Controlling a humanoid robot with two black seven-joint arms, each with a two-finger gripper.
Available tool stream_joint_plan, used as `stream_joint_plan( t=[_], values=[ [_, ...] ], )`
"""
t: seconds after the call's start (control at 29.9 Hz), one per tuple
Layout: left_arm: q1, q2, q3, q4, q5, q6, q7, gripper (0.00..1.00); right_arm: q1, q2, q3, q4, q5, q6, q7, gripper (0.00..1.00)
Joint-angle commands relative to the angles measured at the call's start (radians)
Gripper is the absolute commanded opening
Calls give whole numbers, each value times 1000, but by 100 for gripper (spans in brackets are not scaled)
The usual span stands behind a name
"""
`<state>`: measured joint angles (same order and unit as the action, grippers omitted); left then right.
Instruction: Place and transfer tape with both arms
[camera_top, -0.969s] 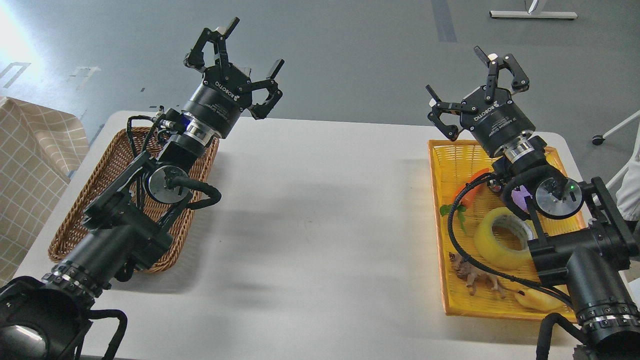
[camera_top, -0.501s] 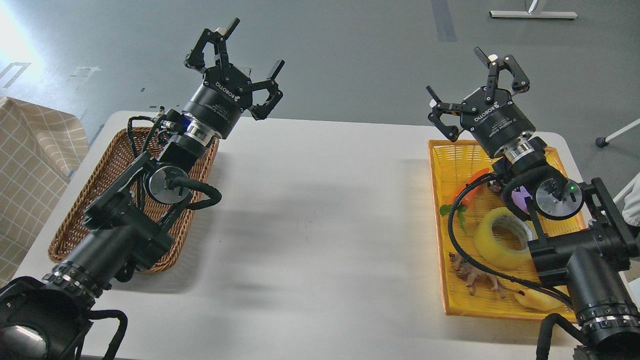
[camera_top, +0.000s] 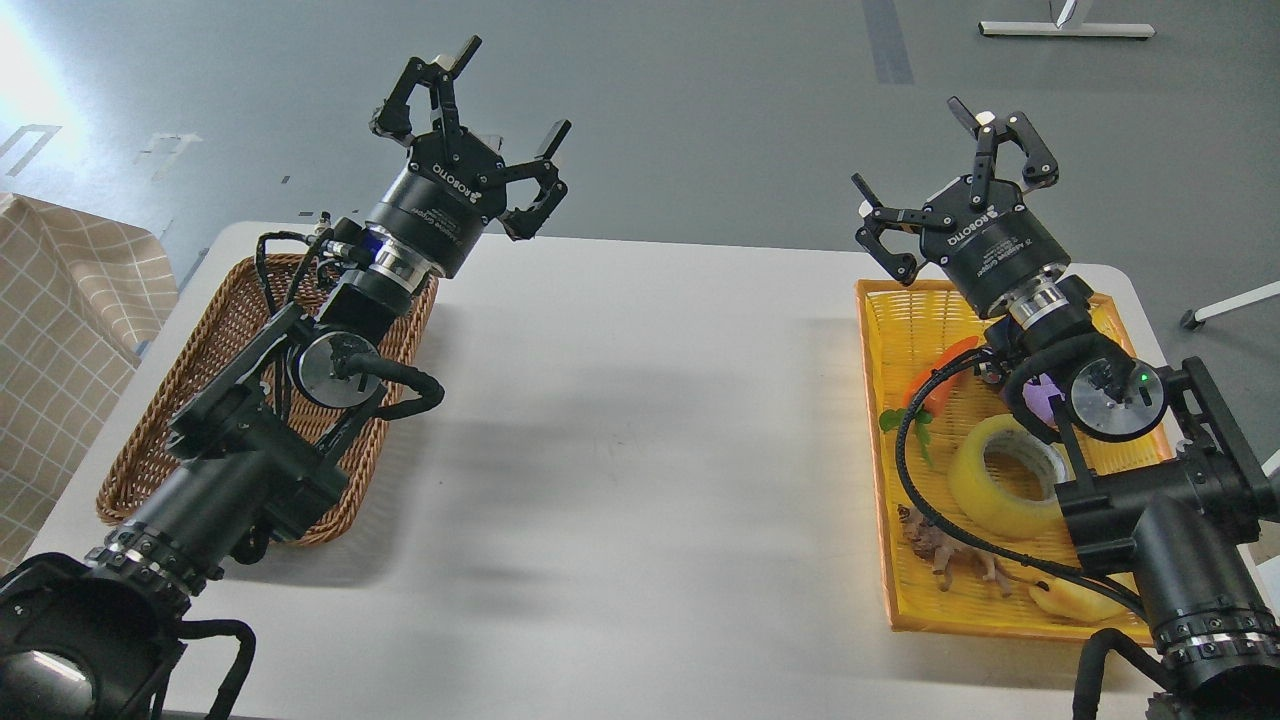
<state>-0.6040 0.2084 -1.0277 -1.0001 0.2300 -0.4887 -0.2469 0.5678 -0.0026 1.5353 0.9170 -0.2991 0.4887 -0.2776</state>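
The tape (camera_top: 1003, 480), a translucent yellow roll with a grey-white core, lies flat in the yellow tray (camera_top: 905, 330) at the right, partly hidden by my right arm. My right gripper (camera_top: 950, 165) is open and empty, raised above the tray's far end, well beyond the tape. My left gripper (camera_top: 470, 120) is open and empty, raised above the far end of the brown wicker basket (camera_top: 170, 400) at the left.
The yellow tray also holds a toy carrot (camera_top: 940, 380), a purple object (camera_top: 1045, 395), a small brown animal figure (camera_top: 950, 555) and a yellowish croissant-shaped toy (camera_top: 1070, 600). The white table (camera_top: 640, 450) lies between basket and tray. A checked cloth (camera_top: 60, 330) is at far left.
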Motion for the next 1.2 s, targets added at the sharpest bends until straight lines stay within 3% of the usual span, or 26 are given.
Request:
stream_joint_plan(
  t=[0.0,1.17],
  values=[
    [0,-1,0,0,0,0,-2,98,0,0,0,0,0,0,0,100],
    [1,-1,-3,-2,-1,0,-3,98,-3,0,20,-6,0,0,3,100]
  ],
)
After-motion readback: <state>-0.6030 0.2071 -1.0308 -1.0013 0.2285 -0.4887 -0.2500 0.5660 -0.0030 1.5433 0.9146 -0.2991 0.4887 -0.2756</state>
